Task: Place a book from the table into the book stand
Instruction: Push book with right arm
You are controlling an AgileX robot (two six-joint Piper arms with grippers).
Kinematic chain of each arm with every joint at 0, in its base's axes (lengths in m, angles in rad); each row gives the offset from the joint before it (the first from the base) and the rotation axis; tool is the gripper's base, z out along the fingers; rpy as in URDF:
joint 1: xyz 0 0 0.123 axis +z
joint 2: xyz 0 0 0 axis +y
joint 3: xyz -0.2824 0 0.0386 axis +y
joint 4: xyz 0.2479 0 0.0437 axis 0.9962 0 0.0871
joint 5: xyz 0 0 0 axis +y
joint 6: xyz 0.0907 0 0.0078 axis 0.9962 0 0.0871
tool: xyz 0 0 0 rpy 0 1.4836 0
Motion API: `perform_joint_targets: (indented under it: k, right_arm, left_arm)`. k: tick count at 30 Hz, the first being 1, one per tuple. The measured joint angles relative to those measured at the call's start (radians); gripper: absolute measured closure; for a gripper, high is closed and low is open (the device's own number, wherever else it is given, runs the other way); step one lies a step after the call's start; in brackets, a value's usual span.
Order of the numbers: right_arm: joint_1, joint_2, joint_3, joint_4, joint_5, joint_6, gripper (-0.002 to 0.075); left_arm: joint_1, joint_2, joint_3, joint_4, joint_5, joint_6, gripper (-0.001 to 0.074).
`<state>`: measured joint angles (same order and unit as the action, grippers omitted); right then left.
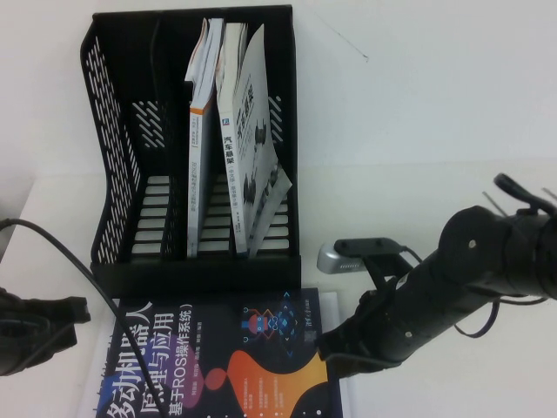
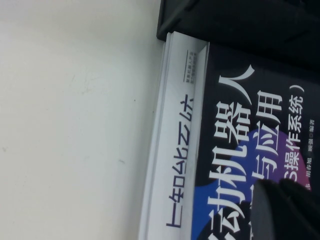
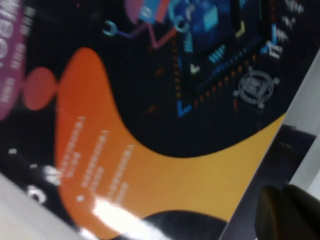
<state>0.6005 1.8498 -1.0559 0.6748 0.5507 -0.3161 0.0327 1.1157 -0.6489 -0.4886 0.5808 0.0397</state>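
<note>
The dark navy book [image 1: 261,357] with a white Chinese title and an orange and purple graphic lies flat at the table's near edge, just in front of the black mesh book stand [image 1: 113,174]. My right gripper [image 1: 329,350] is low at the book's right edge, its fingers together; in the right wrist view [image 3: 287,210] it sits beside the cover [image 3: 150,100]. My left gripper [image 1: 80,311] is shut, left of the book. In the left wrist view [image 2: 285,200] it hangs over the title [image 2: 250,125].
The dark book rests on a white book [image 2: 177,150] with blue spine text. The stand's middle and right slots hold leaning white and grey books [image 1: 252,148]; its left slot has no book in it. The white table [image 1: 435,104] stretches to the right of the stand.
</note>
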Motion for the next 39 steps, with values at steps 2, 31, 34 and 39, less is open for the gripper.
perform_joint_targets:
  k: [2,31,34,39]
  right_arm:
    - [0.002,0.025,-0.001,0.000,0.000,0.002,0.0721]
    - [0.012,0.088,-0.050,0.107,0.048,-0.074,0.0721]
    - [0.029,0.119,-0.102,0.110,0.074,-0.074,0.0721]
    - [0.044,0.166,-0.175,0.112,0.105,-0.074,0.0721]
  left_arm:
    - [0.000,0.000,0.000,0.000,0.006,0.002,0.0738]
    - [0.039,0.001,0.000,-0.001,0.014,0.010,0.0738]
    - [0.085,0.001,0.000,-0.014,0.018,0.010,0.0738]
    - [0.148,0.001,0.000,-0.082,0.041,0.071,0.0738]
